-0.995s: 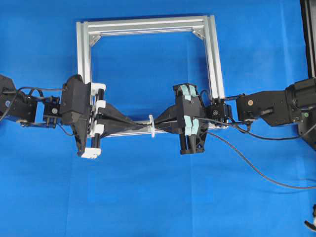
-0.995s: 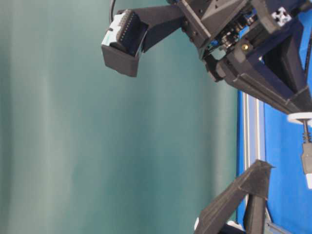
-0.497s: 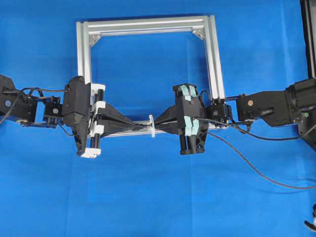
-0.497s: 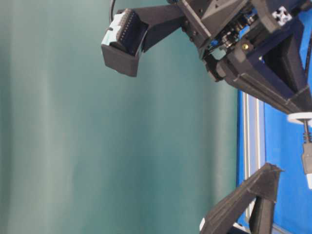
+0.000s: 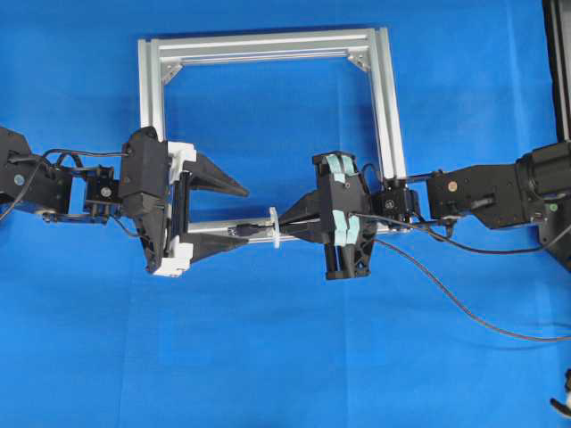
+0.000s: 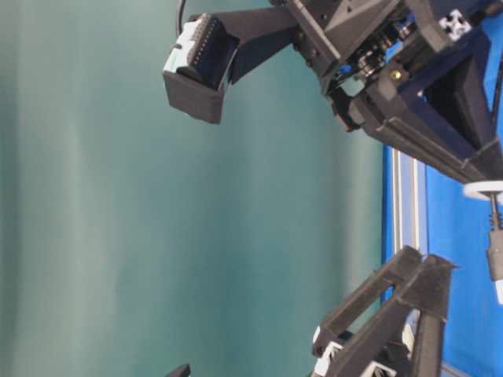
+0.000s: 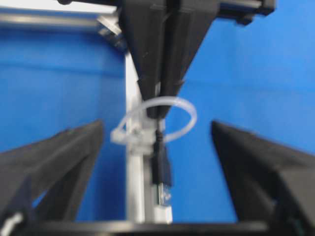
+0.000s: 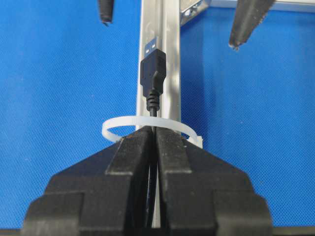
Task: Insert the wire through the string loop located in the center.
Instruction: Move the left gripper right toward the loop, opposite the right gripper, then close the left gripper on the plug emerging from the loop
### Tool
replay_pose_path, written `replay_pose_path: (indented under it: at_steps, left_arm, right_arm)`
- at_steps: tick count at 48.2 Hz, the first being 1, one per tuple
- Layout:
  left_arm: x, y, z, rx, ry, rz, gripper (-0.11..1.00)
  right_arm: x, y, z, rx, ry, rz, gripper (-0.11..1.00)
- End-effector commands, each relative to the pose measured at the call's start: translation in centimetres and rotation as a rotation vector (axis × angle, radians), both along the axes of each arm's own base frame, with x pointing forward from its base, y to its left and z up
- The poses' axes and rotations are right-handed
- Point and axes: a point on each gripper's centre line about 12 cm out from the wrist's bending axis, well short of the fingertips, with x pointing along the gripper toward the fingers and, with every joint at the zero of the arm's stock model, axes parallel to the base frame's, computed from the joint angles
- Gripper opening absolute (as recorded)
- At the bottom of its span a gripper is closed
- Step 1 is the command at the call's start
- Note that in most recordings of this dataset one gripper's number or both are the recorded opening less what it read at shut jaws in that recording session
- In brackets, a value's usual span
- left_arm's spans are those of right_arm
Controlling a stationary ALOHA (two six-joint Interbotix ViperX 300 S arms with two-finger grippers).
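Note:
The wire's black plug [image 8: 153, 71] sticks out past the white string loop [image 8: 118, 123], so the wire passes through the loop. My right gripper [image 8: 155, 133] is shut on the wire just behind the loop. In the overhead view the right gripper [image 5: 285, 228] touches the string loop [image 5: 275, 227] from the right, and the plug [image 5: 243, 231] lies to its left. My left gripper [image 5: 243, 216] stands wide open around the plug without touching it. In the left wrist view the plug [image 7: 161, 167] hangs between the left gripper's fingers [image 7: 54, 162], with the string loop [image 7: 189, 110] behind it.
The silver square frame [image 5: 268, 45] lies on the blue table; the loop sits on its near bar. The wire [image 5: 464, 303] trails off to the right across the table. A black stand [image 5: 558, 53] rises at the right edge.
My left gripper has gone from shut to wide open. The plug stays through the loop. My right gripper has not moved.

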Motion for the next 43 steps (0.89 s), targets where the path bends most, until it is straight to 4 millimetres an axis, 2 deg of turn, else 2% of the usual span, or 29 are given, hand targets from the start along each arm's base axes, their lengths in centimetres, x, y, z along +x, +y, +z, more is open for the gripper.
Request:
replay_pose_path:
  at_steps: [1,16,31,43]
  left_arm:
    - [0.4,0.1,0.9,0.001,-0.023,0.001,0.92]
    - [0.4,0.1,0.5,-0.001,0.004,0.0,0.93]
    - [1.2,-0.1,-2.7,0.004,0.109,-0.003,0.93]
    - [1.8,-0.2,-3.2,0.005,0.127,-0.004,0.93]
  right_arm:
    - [0.4,0.1,1.0,0.003,-0.035,0.002,-0.02]
    - [0.4,0.1,1.0,0.001,-0.035,0.004,-0.02]
    - [0.4,0.1,1.0,0.002,-0.035,0.003,-0.02]
    - [0.4,0.1,1.0,0.001,-0.032,0.004,-0.02]
